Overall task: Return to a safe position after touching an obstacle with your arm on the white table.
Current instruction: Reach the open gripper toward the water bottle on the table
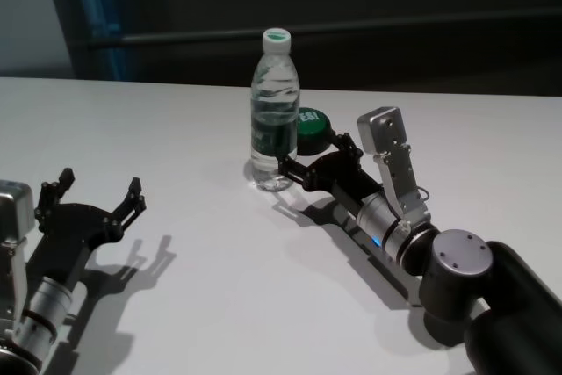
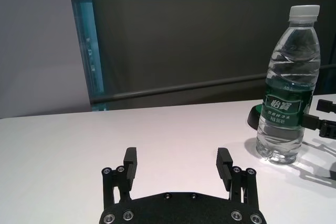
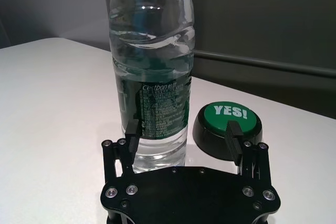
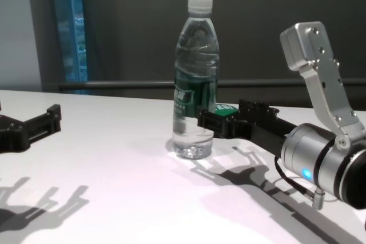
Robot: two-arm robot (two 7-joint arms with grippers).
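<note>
The obstacle, a clear water bottle (image 1: 275, 120) with a white cap and dark green label, stands upright on the white table (image 1: 167, 129). It also shows in the chest view (image 4: 195, 84) and left wrist view (image 2: 289, 103). My right gripper (image 1: 313, 155) is open and low over the table, with one fingertip (image 3: 131, 131) against the bottle's (image 3: 152, 77) lower side. The other fingertip (image 3: 234, 132) is in front of the button. The bottle is not enclosed. My left gripper (image 1: 101, 182) is open and empty at the near left, well away from the bottle.
A low black round button (image 1: 313, 125) with a green "YES!" top (image 3: 229, 113) sits just right of and behind the bottle. The table's far edge meets a dark wall with a horizontal rail (image 2: 184, 88). The right forearm (image 1: 395, 226) lies low across the table's right half.
</note>
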